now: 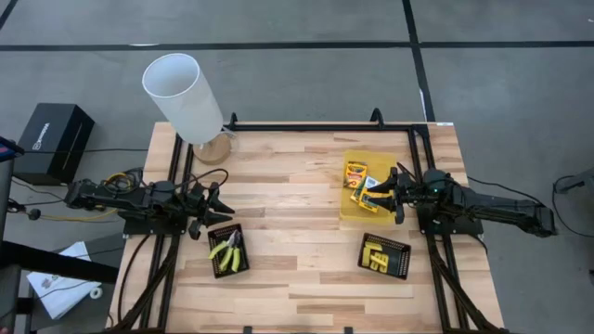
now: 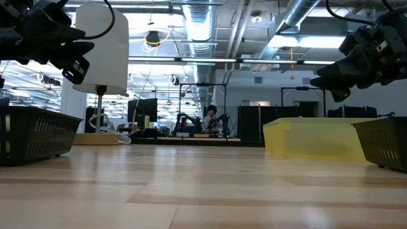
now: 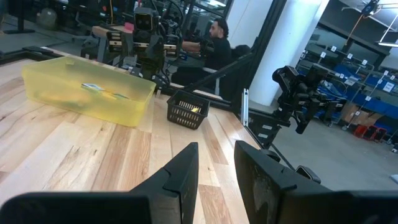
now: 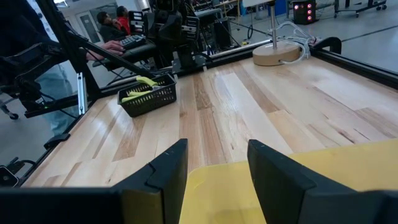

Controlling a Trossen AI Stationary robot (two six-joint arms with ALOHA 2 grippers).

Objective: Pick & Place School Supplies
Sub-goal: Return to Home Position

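Both arms hung empty above the table. The left gripper (image 1: pixel 223 206), at nine o'clock, had its fingers slightly parted, while the right gripper (image 1: pixel 385 196), at three, gaped wider. Two plier tools (image 1: pixel 227 249) lay in the seven o'clock black tray (image 1: pixel 243 270). Yellow supplies (image 1: pixel 376 254), too small to count, filled the second black tray (image 1: pixel 402 269) at five. Several printed boxes (image 1: pixel 355 172) showed clearly in the single yellow tray (image 1: pixel 382 161) at two.

A white cylindrical lamp (image 1: pixel 183 95) stands near the left pincer (image 1: pixel 223 206), with a black square mesh tray (image 1: pixel 243 229) just beside that pincer. A flat translucent yellow tray (image 1: pixel 353 211) lies below the right pincer (image 1: pixel 392 193).
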